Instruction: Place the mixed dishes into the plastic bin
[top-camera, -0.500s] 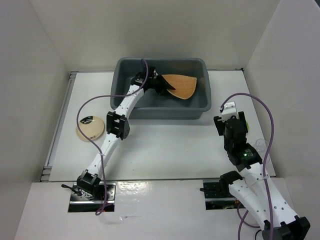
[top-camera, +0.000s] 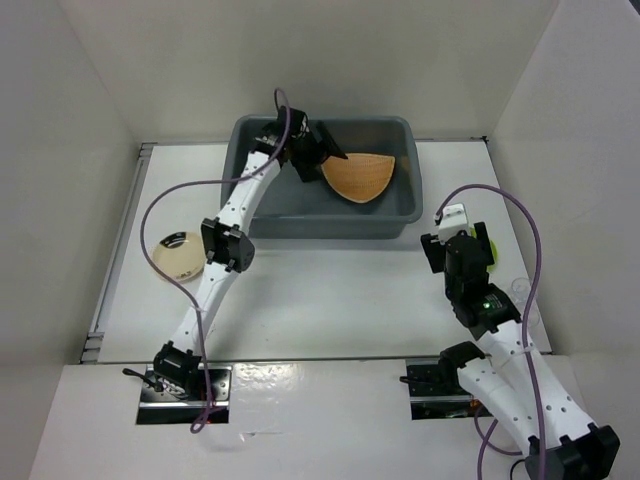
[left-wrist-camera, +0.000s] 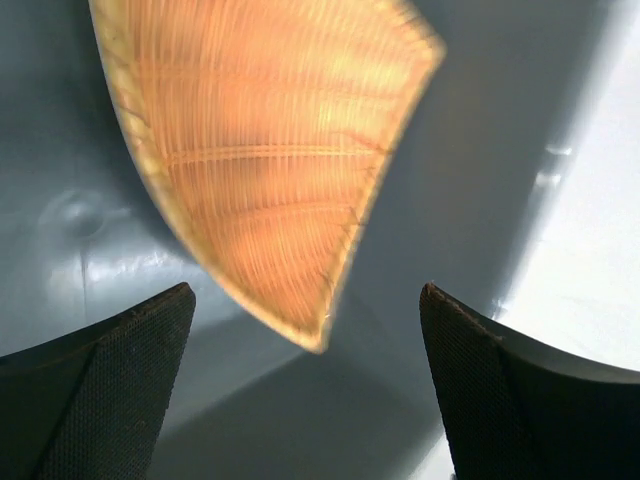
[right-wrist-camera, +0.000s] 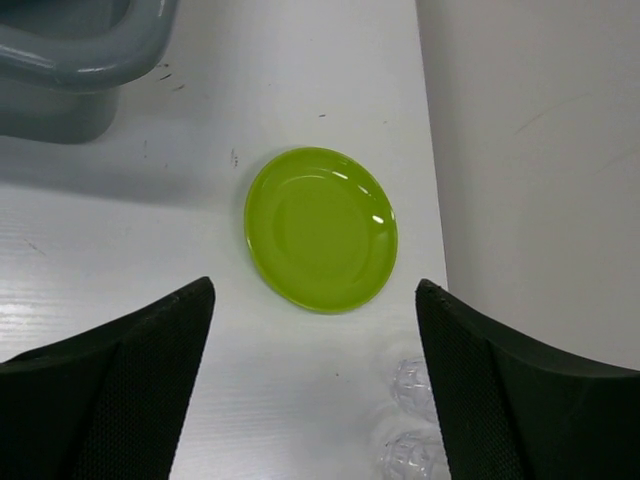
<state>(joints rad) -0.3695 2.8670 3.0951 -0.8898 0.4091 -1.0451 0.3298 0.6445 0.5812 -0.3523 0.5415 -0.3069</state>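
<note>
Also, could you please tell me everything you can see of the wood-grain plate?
The wood-grain plate is a tan, rounded-triangle dish with fine ribbed lines and a paler rim, looking like wood. It sits inside the plastic bin, toward its right half. Whether it lies flat or leans is unclear. The left gripper hangs over one corner, jaws open, clear of it.

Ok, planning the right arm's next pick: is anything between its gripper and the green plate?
Nothing visible. The green plate lies flat on the table ahead of the open right gripper; the clear glasses sit off to the side, near one finger.
</note>
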